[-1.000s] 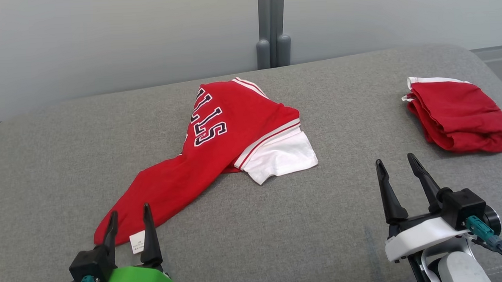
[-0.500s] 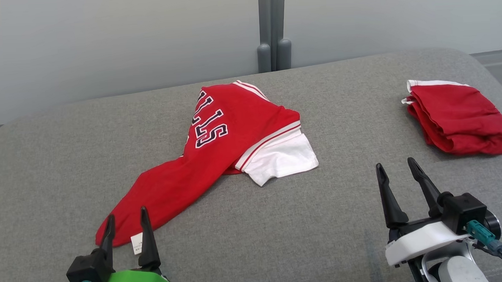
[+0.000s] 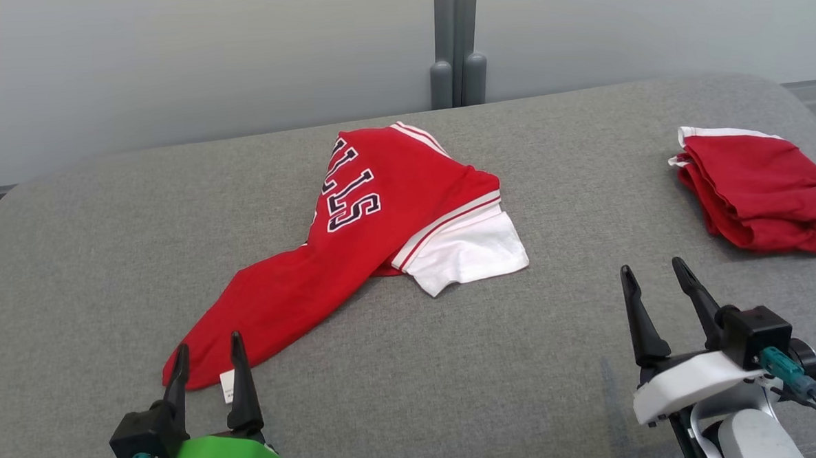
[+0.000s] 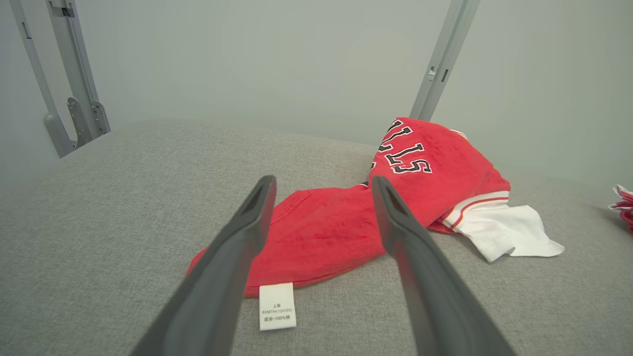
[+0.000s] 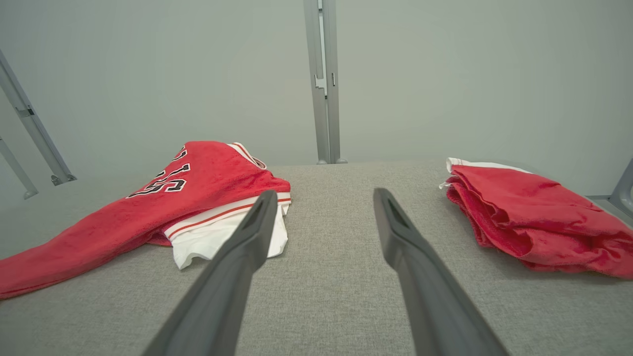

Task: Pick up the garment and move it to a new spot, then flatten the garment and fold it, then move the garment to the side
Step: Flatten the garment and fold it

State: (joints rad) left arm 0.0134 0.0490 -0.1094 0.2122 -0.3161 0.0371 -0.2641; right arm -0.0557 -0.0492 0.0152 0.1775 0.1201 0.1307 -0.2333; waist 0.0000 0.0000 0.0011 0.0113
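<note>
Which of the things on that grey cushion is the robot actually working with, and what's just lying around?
In the job:
- crumpled red jersey, white sleeve showing
- left gripper, open at the jersey's near end
- right gripper, open above the cushion

Just lying about:
- folded red garment at the right, probably already dealt with
- grey posts behind

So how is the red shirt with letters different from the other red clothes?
The red jersey with black-and-white letters lies stretched out long; the plain red cloth bundle is bunched into a compact layered heap. The jersey shows a big white sleeve; the bundle shows only thin white trim. The jersey's tail lies by the left tool; the bundle lies beyond the right tool. Both are red and rest on the grey fabric surface.
</note>
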